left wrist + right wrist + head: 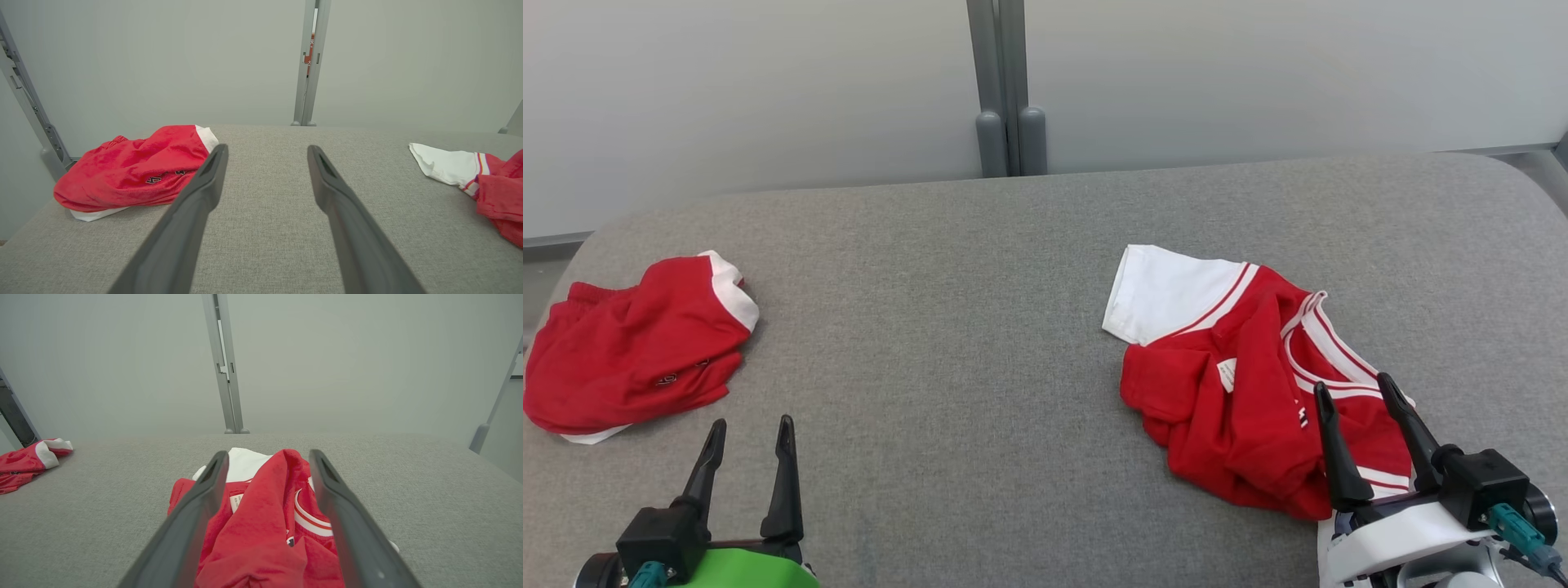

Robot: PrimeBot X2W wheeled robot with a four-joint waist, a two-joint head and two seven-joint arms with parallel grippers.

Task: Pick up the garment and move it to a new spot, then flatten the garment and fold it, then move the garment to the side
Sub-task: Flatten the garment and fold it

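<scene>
On a grey fabric-covered desk [972,327], red shorts [637,343] lie crumpled by the left edge. Just nearer than them, the left gripper [752,423] hovers with its two dark fingers spread wide and nothing between them, pointing toward the far edge. Toward the right edge lies the bunched red-and-white shirt [1241,384], its long axis slanting from a white sleeve at the far left to the near right. The right gripper [1354,384] reaches in from the near-right corner low over the shirt's near end, fingers spread either side of a raised red fold and not closed on it.
</scene>
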